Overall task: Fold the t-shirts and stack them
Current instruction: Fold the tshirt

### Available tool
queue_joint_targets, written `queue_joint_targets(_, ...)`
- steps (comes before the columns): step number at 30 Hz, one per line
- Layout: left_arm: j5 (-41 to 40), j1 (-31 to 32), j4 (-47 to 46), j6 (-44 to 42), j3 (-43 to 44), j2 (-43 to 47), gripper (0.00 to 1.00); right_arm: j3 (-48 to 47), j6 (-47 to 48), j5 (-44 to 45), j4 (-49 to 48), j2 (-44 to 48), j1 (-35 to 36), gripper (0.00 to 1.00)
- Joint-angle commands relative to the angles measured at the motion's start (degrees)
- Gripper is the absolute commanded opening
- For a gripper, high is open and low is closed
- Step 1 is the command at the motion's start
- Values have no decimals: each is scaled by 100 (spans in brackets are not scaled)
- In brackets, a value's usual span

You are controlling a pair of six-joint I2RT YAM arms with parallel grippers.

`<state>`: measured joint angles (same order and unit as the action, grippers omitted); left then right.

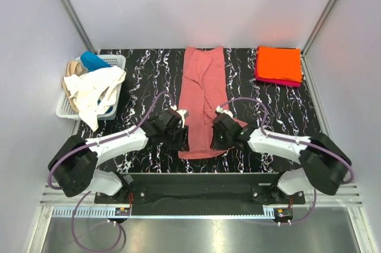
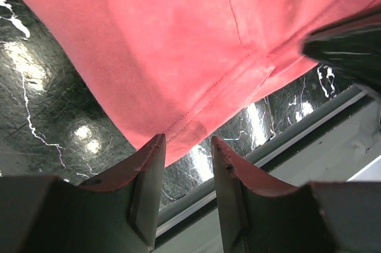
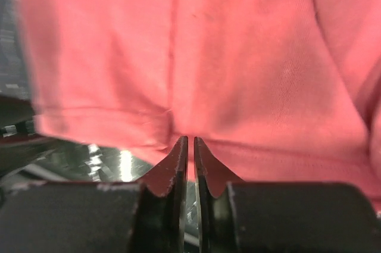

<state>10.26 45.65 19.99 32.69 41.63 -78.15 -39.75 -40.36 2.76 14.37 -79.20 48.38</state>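
Salmon-pink tee (image 1: 203, 101) hem at open L claw (image 2: 187, 140) tips; meets R claw (image 3: 190, 141).

I work in a robotics lab cell. Plain pale grey panel walls (image 1: 36, 27) and slanting aluminium struts (image 1: 70, 8) enclose my black, white-veined marble-pattern table (image 1: 149, 68). At the frame's bottom, my black-and-white left arm (image 1: 113, 143) and right arm (image 1: 280, 144) are bolted to a black base plate (image 1: 196, 190), trailing purple cables (image 1: 73, 224).

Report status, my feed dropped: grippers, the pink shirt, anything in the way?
Left gripper open at near hem of salmon-pink t-shirt. Right gripper nearly shut at same hem, grip unclear. White basket left, folded orange t-shirt far right, neither in the way.
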Motion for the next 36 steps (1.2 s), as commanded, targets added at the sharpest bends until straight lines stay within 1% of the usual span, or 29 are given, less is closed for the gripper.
queue_joint_targets(1, -148, -3, -109, 168, 126, 151, 41, 89, -59, -162, -364, -359, 136, 14)
queue_joint_targets(4, -95, -3, -109, 229, 232, 133, 41, 335, -244, -48, -391, -263, 321, 13)
queue_joint_targets(7, 160, 5, -390, 229, 232, -103, 40, 511, -402, -30, -356, 97, 374, 13)
queue_joint_targets(10, 64, 49, -443, 229, 92, -455, 38, 494, -543, 136, -111, 518, 383, 13)
queue_joint_targets(11, -23, 76, -434, 238, 13, -543, 38, 399, -578, 232, 160, 711, 383, 15)
queue_joint_targets(12, -198, 76, -408, 299, -179, -552, 38, 302, -631, 564, 363, 782, 374, 23)
queue_joint_targets(13, -296, 67, -391, 326, -259, -561, 37, 66, -709, 820, 600, 853, 348, 29)
queue_joint_targets(14, -366, 76, -373, 343, -347, -561, 37, -50, -762, 1040, 993, 914, 287, 31)
queue_joint_targets(15, -454, 67, -312, 352, -470, -552, 37, -146, -763, 1259, 1102, 932, 34, 39)
queue_joint_targets(17, -499, 76, -285, 387, -550, -509, 37, -314, -737, 1227, 1269, 872, -450, 48)
queue_joint_targets(18, -473, 76, -285, 388, -603, -491, 37, -340, -737, 1148, 1313, 854, -905, 58)
queue_joint_targets(19, -455, 85, -285, 379, -612, -456, 37, -384, -745, 1165, 1383, 845, -1083, 59)
queue_joint_targets(21, -420, 137, -241, 361, -568, -298, 38, -402, -833, 1479, 1577, 880, -1409, 60)
queue_joint_targets(22, -402, 129, -198, 335, -542, -236, 38, -402, -859, 1551, 1638, 915, -1697, 60)
queue_joint_targets(25, -341, 137, -74, 274, -322, 19, 41, -341, -947, 1692, 1648, 994, -2112, 60)
queue_joint_targets(26, -288, 137, -65, 273, -270, 106, 41, -349, -956, 1692, 1613, 924, -2340, 61)
queue_joint_targets(27, -166, 137, -74, 256, -139, 133, 41, -367, -878, 1675, 1587, 845, -2403, 61)
queue_joint_targets(32, 28, 137, -127, 124, 109, 37, 42, -674, -456, 1517, 1245, 21, -2834, 59)
queue_joint_targets(33, 37, 129, -144, 98, 126, 2, 42, -718, -377, 1403, 1183, -95, -2930, 57)
queue_joint_targets(36, 99, 129, -162, 106, 92, -95, 42, -798, -149, 1323, 919, -499, -3027, 56)
